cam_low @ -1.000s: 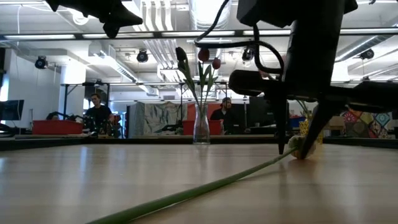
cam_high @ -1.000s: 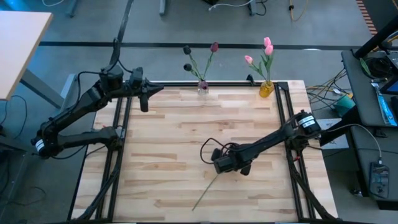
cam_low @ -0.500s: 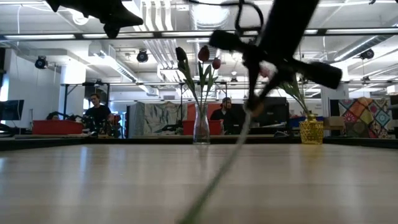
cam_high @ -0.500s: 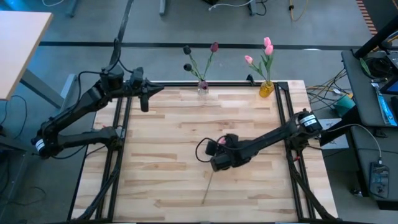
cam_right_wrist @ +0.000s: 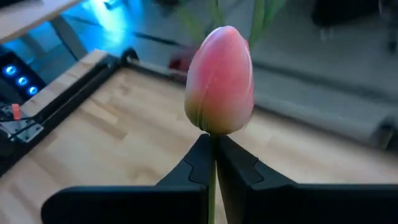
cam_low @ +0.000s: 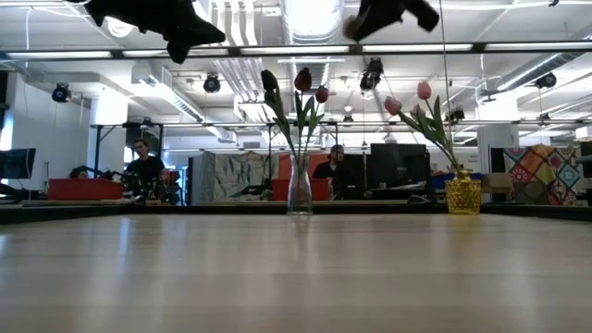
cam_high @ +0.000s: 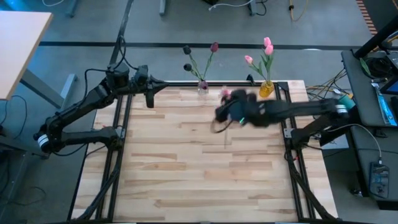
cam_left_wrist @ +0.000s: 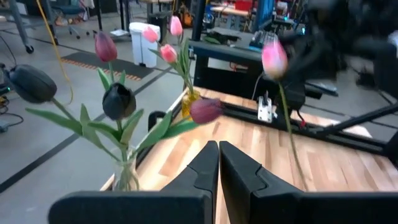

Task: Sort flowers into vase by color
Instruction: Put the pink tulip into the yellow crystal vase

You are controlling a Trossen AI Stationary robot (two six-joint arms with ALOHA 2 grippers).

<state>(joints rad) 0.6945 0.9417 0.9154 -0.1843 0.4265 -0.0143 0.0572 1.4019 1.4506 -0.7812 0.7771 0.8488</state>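
Observation:
My right gripper (cam_high: 227, 111) is shut on a light pink tulip (cam_right_wrist: 219, 81) and holds it high over the far middle of the table, between the two vases. The tulip's head (cam_left_wrist: 273, 56) is up and its thin stem (cam_left_wrist: 290, 146) trails down. A clear vase (cam_high: 203, 87) with dark maroon tulips (cam_left_wrist: 118, 99) stands at the far edge. A yellow vase (cam_high: 266, 89) with pink tulips (cam_high: 267, 46) stands to its right. My left gripper (cam_left_wrist: 217, 155) is shut on nothing and hovers near the far left corner (cam_high: 149, 94). My right gripper pinches the tulip's stem (cam_right_wrist: 212, 144) between its two fingers just below the pink head. The fingers come about level from the table's right and lie across the stem. The tulip is lifted clear of the table, head up, with the stem hanging below.
The wooden table top (cam_high: 186, 162) shows bare boards. Black frame rails (cam_high: 121, 124) run along its left and right sides. People sit at desks in the room beyond the far edge (cam_low: 143, 166).
My right gripper has risen and swung from the table's near middle toward the far edge, after closing on the tulip. The tulip lay along the table with its stem toward the near edge; it is now lifted clear and its stem hangs. My left gripper shifted slightly right.

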